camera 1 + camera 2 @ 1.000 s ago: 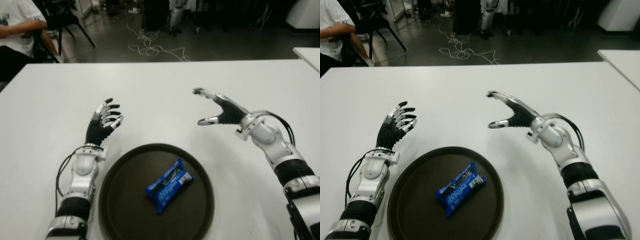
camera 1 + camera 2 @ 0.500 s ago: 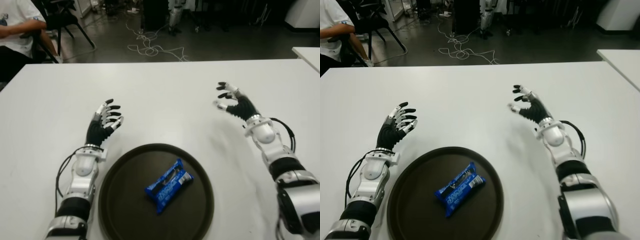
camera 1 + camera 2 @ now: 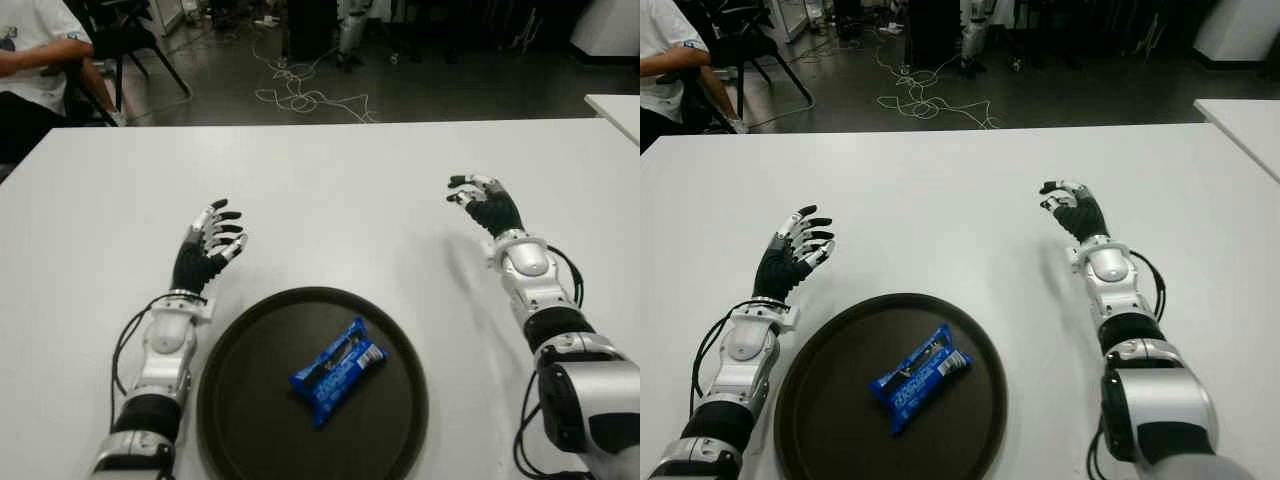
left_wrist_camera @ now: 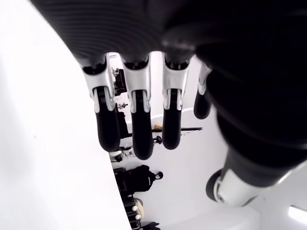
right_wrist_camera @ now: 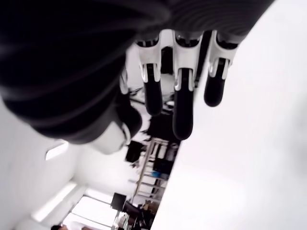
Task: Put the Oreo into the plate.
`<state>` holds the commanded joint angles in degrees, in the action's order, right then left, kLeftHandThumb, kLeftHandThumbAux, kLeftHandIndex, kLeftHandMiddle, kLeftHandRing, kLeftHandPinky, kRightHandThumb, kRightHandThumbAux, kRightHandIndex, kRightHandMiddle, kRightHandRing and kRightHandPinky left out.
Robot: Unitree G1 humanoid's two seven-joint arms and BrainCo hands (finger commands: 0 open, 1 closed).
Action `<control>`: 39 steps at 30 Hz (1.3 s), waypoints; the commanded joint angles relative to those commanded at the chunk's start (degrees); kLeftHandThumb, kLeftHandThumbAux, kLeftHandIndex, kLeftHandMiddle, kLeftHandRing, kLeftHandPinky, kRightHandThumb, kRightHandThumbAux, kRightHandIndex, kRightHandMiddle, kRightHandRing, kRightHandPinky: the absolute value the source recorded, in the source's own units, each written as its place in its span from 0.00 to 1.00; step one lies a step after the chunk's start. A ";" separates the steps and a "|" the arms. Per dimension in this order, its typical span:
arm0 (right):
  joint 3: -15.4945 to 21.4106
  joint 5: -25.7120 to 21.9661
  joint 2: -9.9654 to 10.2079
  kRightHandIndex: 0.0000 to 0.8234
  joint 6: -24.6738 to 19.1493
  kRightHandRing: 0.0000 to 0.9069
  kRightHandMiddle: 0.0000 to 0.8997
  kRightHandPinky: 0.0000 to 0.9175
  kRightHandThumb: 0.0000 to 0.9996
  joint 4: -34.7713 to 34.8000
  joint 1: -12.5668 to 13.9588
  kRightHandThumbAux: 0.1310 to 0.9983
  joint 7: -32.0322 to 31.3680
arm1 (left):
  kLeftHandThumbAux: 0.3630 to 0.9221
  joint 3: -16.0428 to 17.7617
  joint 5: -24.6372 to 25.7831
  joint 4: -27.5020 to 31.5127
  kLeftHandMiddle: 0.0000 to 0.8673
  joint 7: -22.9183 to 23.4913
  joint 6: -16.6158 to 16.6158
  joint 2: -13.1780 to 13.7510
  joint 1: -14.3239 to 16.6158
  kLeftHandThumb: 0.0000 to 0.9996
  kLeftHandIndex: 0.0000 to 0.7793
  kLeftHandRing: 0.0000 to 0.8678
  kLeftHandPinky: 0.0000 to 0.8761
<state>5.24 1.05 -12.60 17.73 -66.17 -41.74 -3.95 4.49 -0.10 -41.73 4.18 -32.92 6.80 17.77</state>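
Note:
A blue Oreo pack [image 3: 337, 371] lies in the middle of the round dark plate [image 3: 245, 400] near the table's front edge. My left hand [image 3: 210, 246] is over the table just beyond the plate's left rim, fingers [image 4: 137, 125] spread and holding nothing. Off to the plate's right and farther back, my right hand [image 3: 485, 203] is over the white table [image 3: 320, 190], its fingers [image 5: 182, 108] relaxed and empty. Neither hand touches the pack.
A seated person [image 3: 35, 60] in a white shirt is beyond the table's far left corner. Cables [image 3: 300, 95] trail on the dark floor behind the table. A second white table [image 3: 615, 105] shows at the far right.
My right hand has drawn away to the right and back from near the plate, turning its fingers upward. The left hand and the Oreo pack have not moved.

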 joint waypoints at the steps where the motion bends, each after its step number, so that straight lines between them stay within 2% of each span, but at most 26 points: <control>1: 0.03 0.08 0.12 0.51 -0.05 0.57 0.57 0.54 0.69 -0.02 0.03 0.69 0.08 | 0.67 0.06 0.16 0.03 0.31 0.16 0.12 -0.02 0.00 0.46 0.19 0.34 0.38; 12: 0.60 -0.79 2.27 0.51 -0.24 0.58 0.58 0.57 0.68 1.14 0.96 0.69 -1.39 | 0.64 0.68 1.19 -0.53 0.30 0.83 0.66 -0.19 0.30 0.53 0.18 0.35 0.39; 18: 0.70 -2.16 4.13 0.51 -0.17 0.60 0.59 0.61 0.67 3.86 2.38 0.69 -4.08 | 0.60 0.68 1.12 -0.99 0.31 0.75 0.29 -0.05 0.44 0.52 0.18 0.35 0.39; 21: 0.92 -3.08 4.58 0.51 -0.60 0.60 0.60 0.61 0.67 5.26 3.11 0.69 -5.17 | 0.62 0.52 0.52 -1.08 0.30 0.36 0.20 0.11 0.44 0.51 0.17 0.35 0.39; 25: 0.78 -3.98 6.05 0.51 -1.75 0.61 0.60 0.61 0.67 11.11 6.23 0.69 -5.49 | 0.63 0.43 0.02 -1.27 0.30 0.04 0.18 0.21 0.53 0.50 0.17 0.34 0.39; 28: 0.14 -4.47 7.41 0.51 -4.07 0.61 0.60 0.61 0.68 19.61 10.27 0.69 -4.99 | 0.62 0.46 -0.13 -1.67 0.31 -0.10 0.01 0.09 0.68 0.50 0.17 0.34 0.39; 31: -0.42 -4.52 8.32 0.51 -6.88 0.61 0.60 0.61 0.68 25.72 12.52 0.69 -4.25 | 0.61 0.50 -0.13 -1.95 0.30 -0.07 -0.13 0.00 0.78 0.51 0.17 0.34 0.39; 39: -0.71 -4.51 8.41 0.52 -12.77 0.62 0.61 0.60 0.69 36.61 16.80 0.69 -4.19 | 0.62 0.61 0.32 -1.77 0.30 0.28 -0.18 -0.26 0.67 0.49 0.17 0.35 0.39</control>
<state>4.53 -3.46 -4.18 4.96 -29.57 -24.95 -8.14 5.11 0.22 -43.50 4.46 -33.10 6.53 18.45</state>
